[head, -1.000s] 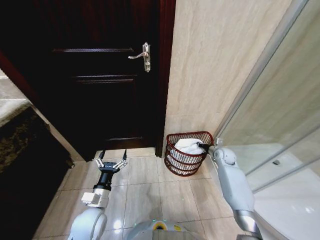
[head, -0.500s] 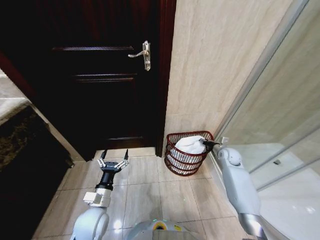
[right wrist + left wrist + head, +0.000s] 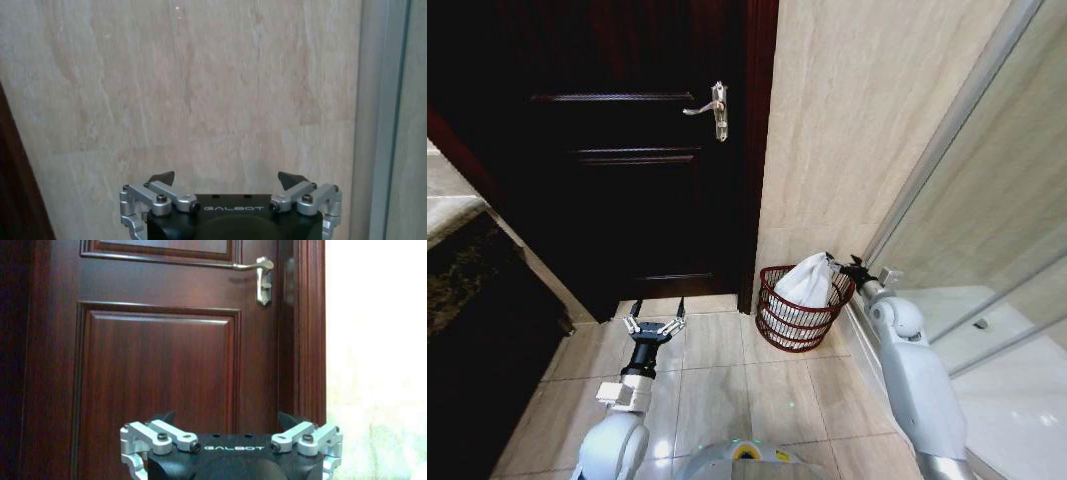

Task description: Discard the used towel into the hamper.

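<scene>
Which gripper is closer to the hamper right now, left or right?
Right. The right gripper is open just beside the hamper rim, next to the white towel in it. The left gripper is open over the floor tiles, well off toward the door.

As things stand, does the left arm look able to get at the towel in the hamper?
Probably yes. The left gripper, jaws open, hangs over bare floor well to the left of the hamper, whose top is open. The right gripper, open at the far rim, is next to the towel and might crowd it.
</scene>
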Motion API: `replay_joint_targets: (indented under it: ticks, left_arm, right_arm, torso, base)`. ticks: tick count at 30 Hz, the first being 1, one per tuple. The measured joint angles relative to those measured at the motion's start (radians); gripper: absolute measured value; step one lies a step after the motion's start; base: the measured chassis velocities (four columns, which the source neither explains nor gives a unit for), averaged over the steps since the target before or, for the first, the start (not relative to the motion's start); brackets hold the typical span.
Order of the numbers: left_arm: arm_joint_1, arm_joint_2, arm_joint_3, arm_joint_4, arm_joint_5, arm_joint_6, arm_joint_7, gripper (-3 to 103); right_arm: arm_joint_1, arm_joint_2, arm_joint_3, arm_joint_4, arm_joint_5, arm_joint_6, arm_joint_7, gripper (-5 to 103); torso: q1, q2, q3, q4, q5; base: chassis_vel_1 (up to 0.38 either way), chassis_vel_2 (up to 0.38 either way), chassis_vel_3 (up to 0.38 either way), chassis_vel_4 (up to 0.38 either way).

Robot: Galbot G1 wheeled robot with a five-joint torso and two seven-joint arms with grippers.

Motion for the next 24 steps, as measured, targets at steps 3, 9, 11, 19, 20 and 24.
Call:
replay_joint_targets:
  ticks: [3,9,11,19,20,24]
  left_arm:
    - [0.000,-0.001,-0.009,0.003,-0.004,-0.002,0.000,100]
    - [-0.004,0.000,-0.018,0.011,-0.014,-0.003,0.001,100]
    - [-0.007,-0.001,-0.015,0.018,-0.016,-0.004,0.001,100]
    - [-0.015,-0.013,0.009,0.028,-0.004,0.025,-0.005,100]
    - [-0.017,-0.012,0.009,0.028,-0.005,0.029,-0.007,100]
    - [-0.020,-0.007,0.002,0.028,-0.010,0.035,-0.010,100]
  right_arm:
    - [0.011,0.000,-0.009,-0.017,-0.007,-0.016,0.009,100]
    - [0.001,0.016,-0.009,-0.051,-0.012,-0.026,0.013,100]
    - [-0.016,0.022,-0.005,-0.040,-0.009,-0.002,0.012,100]
    - [-0.086,0.031,0.005,0.045,-0.023,0.069,0.024,100]
    - [-0.102,0.036,0.006,0.063,-0.028,0.076,0.029,100]
    - [-0.159,0.051,0.013,0.135,-0.055,0.095,0.041,100]
  torso:
    - [0.000,0.001,0.000,0.0001,0.0002]
    - [0.000,0.001,0.001,0.0000,0.0004]
    - [0.001,0.001,0.001,0.0000,0.0004]
    - [0.001,0.002,0.001,0.0000,0.0001]
    - [0.001,0.002,0.001,0.0000,0.0003]
    - [0.001,0.002,0.001,-0.0001,0.0002]
  base:
    - [0.000,0.000,0.000,0.000]
    - [0.000,0.000,0.000,0.000]
    - [0.000,0.000,0.000,0.000]
    - [0.000,0.000,0.000,0.000]
    - [0.000,0.000,0.000,0.000]
    - [0.000,0.000,0.000,0.000]
